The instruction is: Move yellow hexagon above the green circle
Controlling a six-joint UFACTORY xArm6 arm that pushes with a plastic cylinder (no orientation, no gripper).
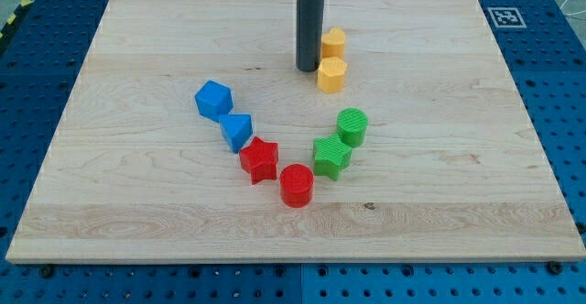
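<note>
While my tip [308, 68] sits on the wooden board [137, 203], it's right by the yellow hexagon [331, 75], touching or nearly so on the block's left side; can't tell which. Plain rod, w/ no jaws to be apart or together, clamped on nothing. Hexagon is above the green circle [352, 126] & apart from it, w/ another yellow block [334, 42] just behind. Green star [331, 156] touches the circle. Red circle [296, 186], red star [260, 160], blue triangle [237, 130], blue cube [213, 99] curve off to the view's left.
</note>
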